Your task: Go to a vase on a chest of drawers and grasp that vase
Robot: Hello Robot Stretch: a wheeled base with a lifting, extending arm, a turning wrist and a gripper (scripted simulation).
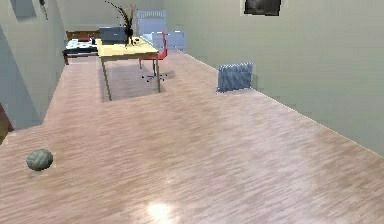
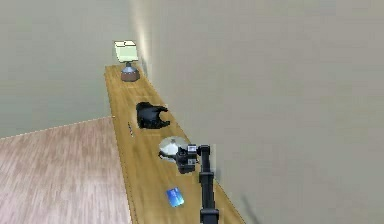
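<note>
Can't read any writing on anything from here, it's all too small.

In the arm side view a long wooden top [image 2: 135, 145] runs from the upper left down to the bottom right, tight against a plain wall. At its far end, upper left, there's a table lamp [image 2: 126, 57] with a pale shade. Around the middle sits a dark lumpy thing [image 2: 151, 115], wider than it is tall. Below that is a pale round thing [image 2: 172, 148], and lower still a small blue flat thing [image 2: 174, 196].

Honestly I can't tell which of those is the vase, so I can't call its long axis or which way it points either.

The arm [image 2: 207, 190] comes up from the bottom edge, and the gripper [image 2: 185, 155] is right by the pale round thing. Since that thing sits on the top there, I can't tell if the gripper has hold of anything.

The forward view has wood floor, with a desk [image 1: 128, 50] and a red chair [image 1: 158, 55] at the upper left. A laptop [image 1: 112, 35] and a plant [image 1: 127, 18] are on the desk. A grey ribbed panel [image 1: 236, 76] stands by the right wall, and a dark ball [image 1: 39, 159] lies on the floor at the lower left.
</note>
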